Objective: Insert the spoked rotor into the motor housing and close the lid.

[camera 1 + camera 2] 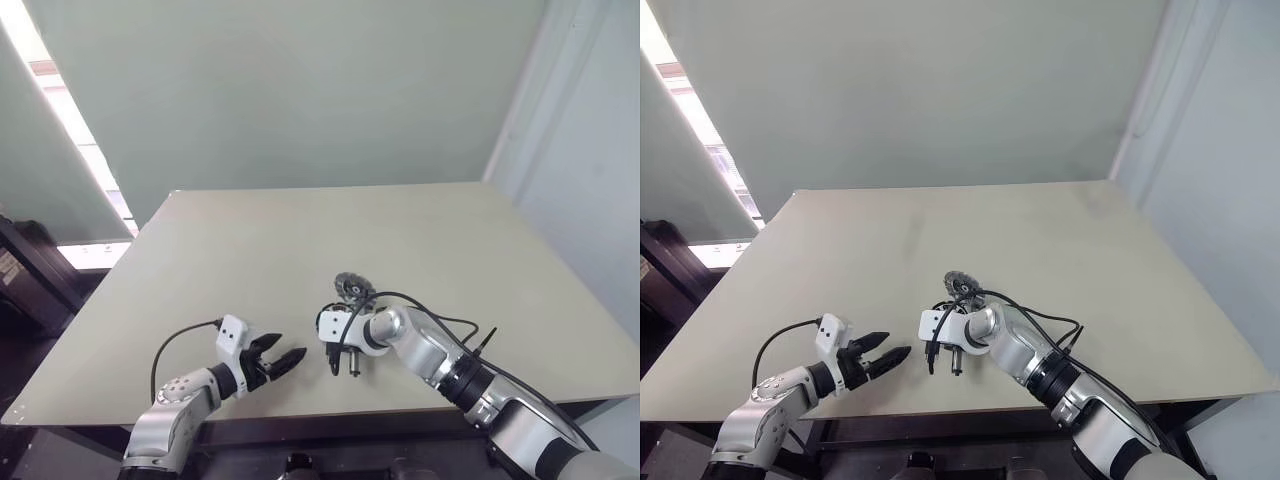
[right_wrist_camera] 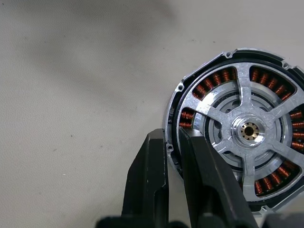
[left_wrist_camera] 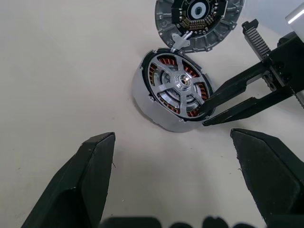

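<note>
At the near edge of the beige worktop, the left gripper hangs spread and empty. Just beyond, the right gripper pinches the motor housing rim, the spoked rotor seated inside. The lid lies touching, farther back.

spoked rotor apparently in motor housing; lid behind.
</note>
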### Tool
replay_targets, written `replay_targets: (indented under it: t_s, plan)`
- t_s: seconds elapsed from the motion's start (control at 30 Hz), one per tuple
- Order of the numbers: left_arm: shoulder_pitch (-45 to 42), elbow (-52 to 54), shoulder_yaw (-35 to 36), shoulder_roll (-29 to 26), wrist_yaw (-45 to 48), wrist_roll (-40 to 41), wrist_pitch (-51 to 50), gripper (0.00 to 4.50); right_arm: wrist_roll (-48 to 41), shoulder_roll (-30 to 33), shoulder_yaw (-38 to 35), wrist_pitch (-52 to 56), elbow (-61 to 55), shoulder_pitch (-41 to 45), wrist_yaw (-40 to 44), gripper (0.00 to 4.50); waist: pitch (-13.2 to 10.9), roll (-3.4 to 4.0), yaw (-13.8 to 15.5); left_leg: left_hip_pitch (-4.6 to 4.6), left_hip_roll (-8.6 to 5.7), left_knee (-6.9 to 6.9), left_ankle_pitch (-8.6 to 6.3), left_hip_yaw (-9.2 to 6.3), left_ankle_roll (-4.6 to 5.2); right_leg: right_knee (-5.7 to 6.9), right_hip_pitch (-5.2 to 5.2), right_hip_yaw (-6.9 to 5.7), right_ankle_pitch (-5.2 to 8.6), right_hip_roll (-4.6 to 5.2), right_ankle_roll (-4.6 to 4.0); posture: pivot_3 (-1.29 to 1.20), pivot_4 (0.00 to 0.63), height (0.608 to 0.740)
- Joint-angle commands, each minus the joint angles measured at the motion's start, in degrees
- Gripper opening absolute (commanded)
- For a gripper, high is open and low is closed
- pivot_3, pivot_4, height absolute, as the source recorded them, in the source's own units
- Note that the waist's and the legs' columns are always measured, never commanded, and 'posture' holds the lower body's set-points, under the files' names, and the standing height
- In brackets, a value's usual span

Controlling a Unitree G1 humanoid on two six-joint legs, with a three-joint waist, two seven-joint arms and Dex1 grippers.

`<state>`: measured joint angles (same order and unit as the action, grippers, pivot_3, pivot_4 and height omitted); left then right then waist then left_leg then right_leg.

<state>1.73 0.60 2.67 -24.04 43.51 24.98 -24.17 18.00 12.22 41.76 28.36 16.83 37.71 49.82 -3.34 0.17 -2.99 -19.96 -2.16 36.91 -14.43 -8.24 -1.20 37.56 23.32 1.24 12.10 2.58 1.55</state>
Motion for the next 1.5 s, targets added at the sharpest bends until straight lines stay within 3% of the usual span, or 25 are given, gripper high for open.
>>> replay_targets:
  t_s: [0.03, 0.5, 0.83, 0.97, 1.2, 1.5]
  plan:
    - [-0.28, 2.9, 0.0, -0.11, -0.21, 0.12, 0.06, 4.18, -1.82, -0.92, -2.73, 2.79, -3.42, -0.34, 0.9, 0.09, 0.0, 0.0, 0.01, -0.01, 0.0, 0.0, 0.0, 0.0, 0.0, 0.0, 0.01, 0.0, 0.0, 0.0, 0.01, 0.0, 0.0, 0.74]
    - [0.26, 3.23, 0.55, -1.26, 1.35, -0.28, 1.41, 4.18, -10.29, -6.16, -5.49, 35.09, -27.71, -4.83, -0.23, 0.09, -0.04, 0.06, 0.09, -0.23, 0.03, -0.01, -0.01, -0.11, -0.02, -0.01, 0.21, -0.1, 0.01, 0.0, 0.0, 0.0, 0.0, 0.74]
    - [0.83, 3.21, 0.21, -1.04, 2.33, -0.76, 3.17, 4.18, -10.31, -1.46, -0.54, 28.16, -26.17, -2.72, -4.73, 0.09, -0.05, 0.06, 0.04, -0.36, -0.03, 0.0, -0.01, -0.16, -0.03, -0.04, 0.28, -0.19, 0.01, 0.09, 0.01, 0.0, 0.0, 0.74]
    - [1.12, 3.21, -0.22, -1.06, 2.36, -1.14, 3.53, 4.18, -9.59, 2.59, 1.52, 23.03, -25.12, -1.6, -4.25, 0.95, -0.05, 0.05, 0.03, -0.41, -0.03, 0.0, -0.01, -0.17, -0.03, -0.08, 0.29, -0.23, 0.01, 0.1, 0.01, 0.0, 0.0, 0.74]
    - [0.77, 2.96, -0.5, -1.39, 2.71, -1.8, 3.48, 4.18, -8.18, 4.36, 2.88, 15.5, -22.56, -1.04, -4.16, 3.39, -0.05, 0.05, 0.02, -0.48, -0.03, 0.0, -0.01, -0.18, -0.02, -0.1, 0.34, -0.25, 0.01, 0.1, 0.02, 0.0, 0.0, 0.74]
    - [0.89, 3.18, -0.86, -1.45, 2.73, -2.25, 3.7, 4.18, -4.94, 3.37, 4.69, 9.03, -15.78, -1.22, -4.74, 3.39, -0.05, 0.05, 0.06, -0.48, -0.03, 0.0, -0.01, -0.19, -0.02, -0.1, 0.33, -0.26, 0.01, 0.1, 0.02, 0.0, 0.0, 0.74]
